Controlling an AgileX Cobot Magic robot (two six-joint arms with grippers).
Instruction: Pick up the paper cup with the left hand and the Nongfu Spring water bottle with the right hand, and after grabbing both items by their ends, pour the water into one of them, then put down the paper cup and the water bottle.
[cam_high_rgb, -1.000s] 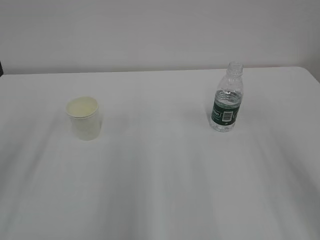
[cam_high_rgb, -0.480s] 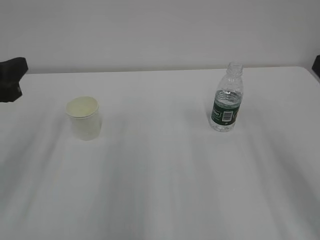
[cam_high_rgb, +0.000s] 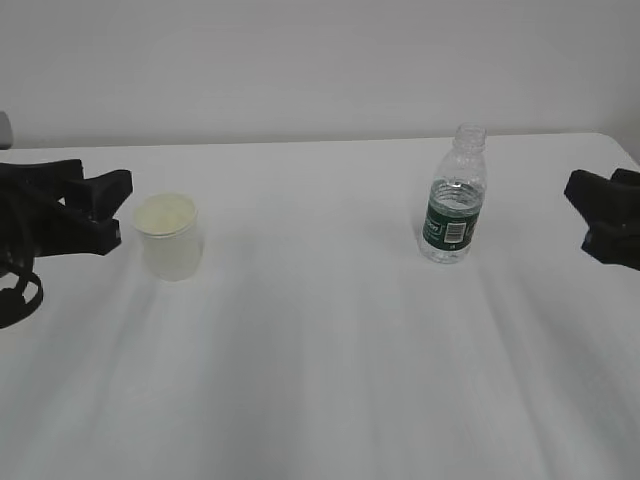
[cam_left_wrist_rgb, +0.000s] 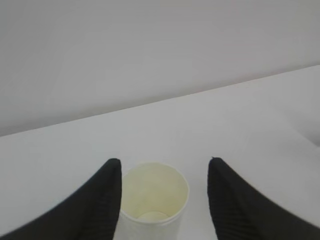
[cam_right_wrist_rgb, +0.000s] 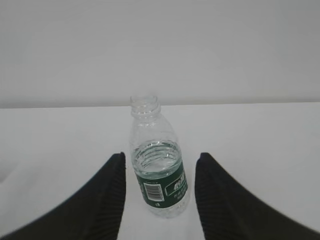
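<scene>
The white paper cup (cam_high_rgb: 168, 238) stands upright on the left of the table, its cream inside showing. My left gripper (cam_high_rgb: 120, 212) hangs open just left of it, fingertips still short of it and not gripping. In the left wrist view the cup (cam_left_wrist_rgb: 154, 196) sits between the spread fingers (cam_left_wrist_rgb: 102, 200), nearer the left one. The Nongfu Spring water bottle (cam_high_rgb: 455, 200) stands upright and capless on the right, with water (cam_right_wrist_rgb: 155, 167) up to the green label. My right gripper (cam_high_rgb: 578, 215) is open, well to the right of it. The right wrist view frames the bottle (cam_right_wrist_rgb: 159, 175) ahead of that gripper (cam_right_wrist_rgb: 161, 156).
The white table (cam_high_rgb: 320, 340) runs to a pale wall behind. Its back edge (cam_high_rgb: 300, 142) lies beyond both objects. A wide stretch of tabletop separates the cup from the bottle.
Both arms have come into view from the sides. The left gripper moved right toward the cup, and the right gripper moved left toward the bottle. Cup and bottle have not moved.
</scene>
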